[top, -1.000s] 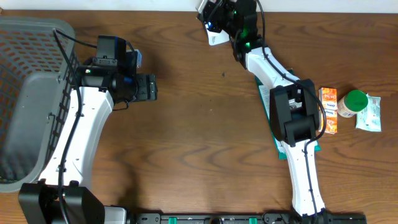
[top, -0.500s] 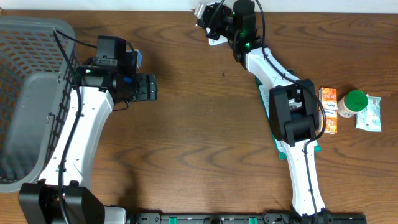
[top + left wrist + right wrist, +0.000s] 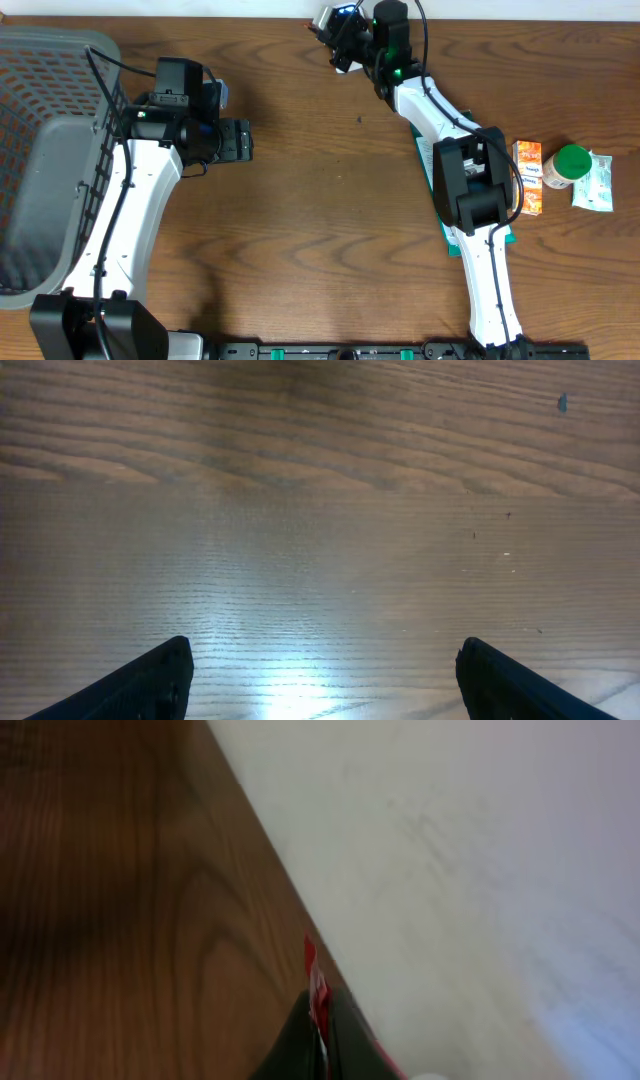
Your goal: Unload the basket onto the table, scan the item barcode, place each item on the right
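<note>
The bench (image 3: pixel 300 260) is dark-grained wood; its far edge runs along the top of the overhead view, and the right wrist view shows that edge slanting against a pale, blurred surface (image 3: pixel 450 870) beyond it. The right pincer (image 3: pixel 338 35) sits right at this far edge, so it has little room behind it; its fingers (image 3: pixel 290 1045) are pressed together on a thin packet (image 3: pixel 312 970), white with a red border, which stands edge-on between them. Whether the packet touches the wood I cannot tell.

The left side is taken up by a grey mesh basket (image 3: pixel 50 150), whose rim reaches the left border of the view; the left arm runs up alongside its right rim. The left pincer (image 3: pixel 240 140) points toward the middle of the bench; its fingers (image 3: pixel 160 680) are spread wide, with nothing between them, only bare wood catching a bright glare below.

Near the right edge stands a small cluster: an orange box (image 3: pixel 528 177) just beside the right arm's elbow, a green-capped bottle (image 3: pixel 570 165) beside the box, and a clear packet (image 3: pixel 600 182) touching the bottle on its outer side; a flat teal thing (image 3: pixel 512 236) lies partly under the right arm.

Between the two arms lies a broad stretch of wood, from the middle down to the near edge; one small dark speck (image 3: pixel 360 120) marks it.
</note>
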